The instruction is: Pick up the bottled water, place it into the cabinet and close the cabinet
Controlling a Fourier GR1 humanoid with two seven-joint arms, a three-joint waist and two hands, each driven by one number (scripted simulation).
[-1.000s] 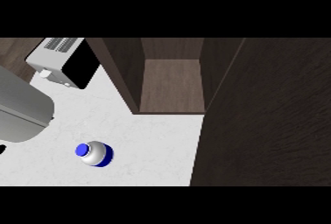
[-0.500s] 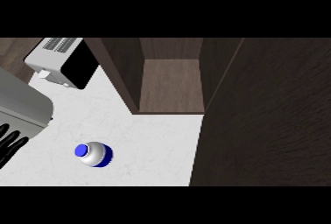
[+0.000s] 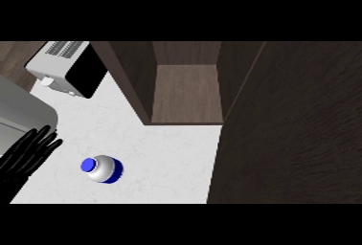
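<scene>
Far left: the left hand (image 3: pixel 27 154) is showing more of itself than a second ago, when mostly grey forearm filled that edge. Its black fingers are now lying straight and together, pointing toward the far right, holding nothing.

Just right of it, near edge of the counter (image 3: pixel 170 148): the bottled water (image 3: pixel 103 169) is standing upright, blue cap up, close beside the fingertips but apart from them. It is sitting where it was before.

Far left corner: a toaster (image 3: pixel 67 69), untouched.

Centre: the cabinet (image 3: pixel 185 93) is standing open, shelf bare, its door (image 3: pixel 290 129) swung out at right.

Right hand is not showing.

Judgement: the reach is only beginning; grasp, placement and door closing are all pending.
</scene>
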